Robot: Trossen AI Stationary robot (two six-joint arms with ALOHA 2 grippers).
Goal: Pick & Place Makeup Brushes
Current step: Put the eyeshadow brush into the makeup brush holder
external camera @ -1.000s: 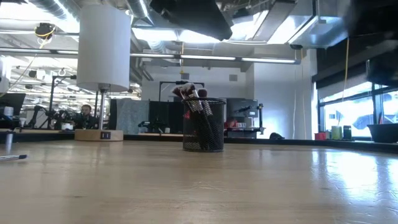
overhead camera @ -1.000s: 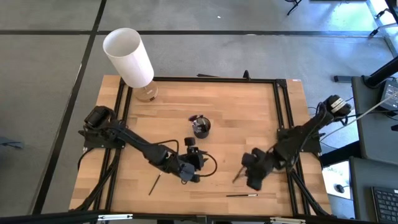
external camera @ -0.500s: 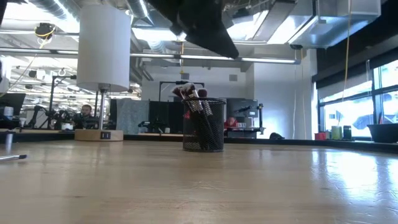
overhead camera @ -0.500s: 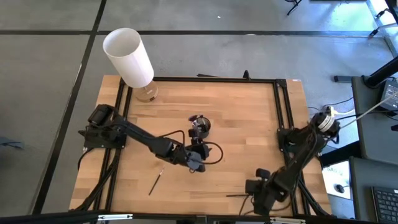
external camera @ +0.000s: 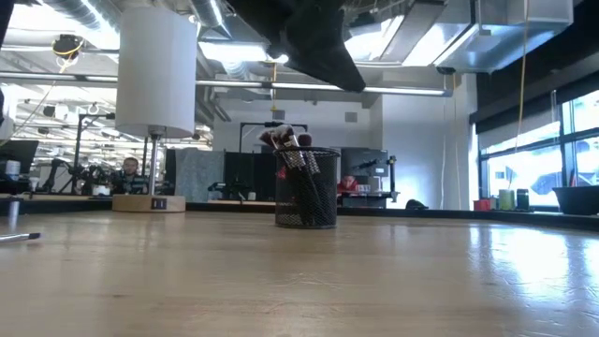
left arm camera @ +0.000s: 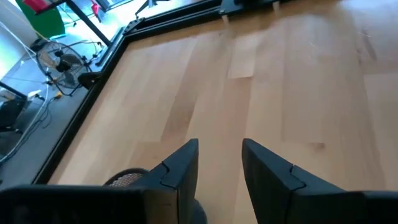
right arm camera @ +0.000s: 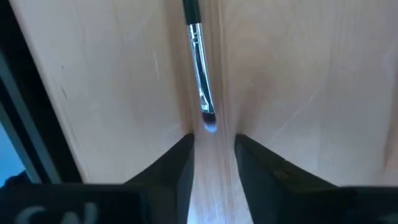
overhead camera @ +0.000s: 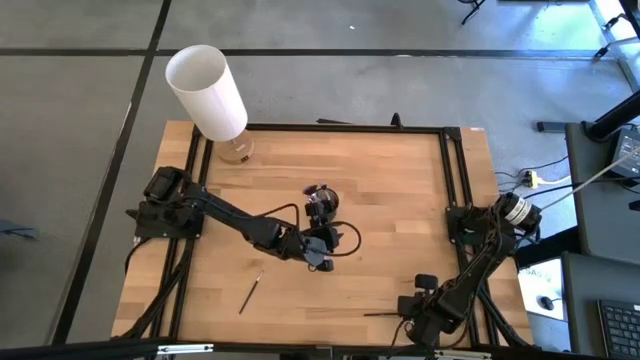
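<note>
A black mesh cup stands mid-table with several makeup brushes sticking up out of it. One thin brush lies flat near the near edge, and another lies left of centre. My right gripper is open at the near edge, level with the first brush. In the right wrist view that brush lies just ahead of the open gripper, bristle tip toward it. My left gripper hovers open and empty just on the near side of the cup.
A white-shaded lamp stands at the far left corner on a wooden base. A black frame rail runs round the wooden table. Bare wood lies to the right of the cup. A brush shows at the low view's left edge.
My right gripper has swung toward the table's near edge and now sits beside the brush lying there. My left gripper has moved toward the far edge and a little right, closer to the mesh cup. The brushes on the table have stayed put.
</note>
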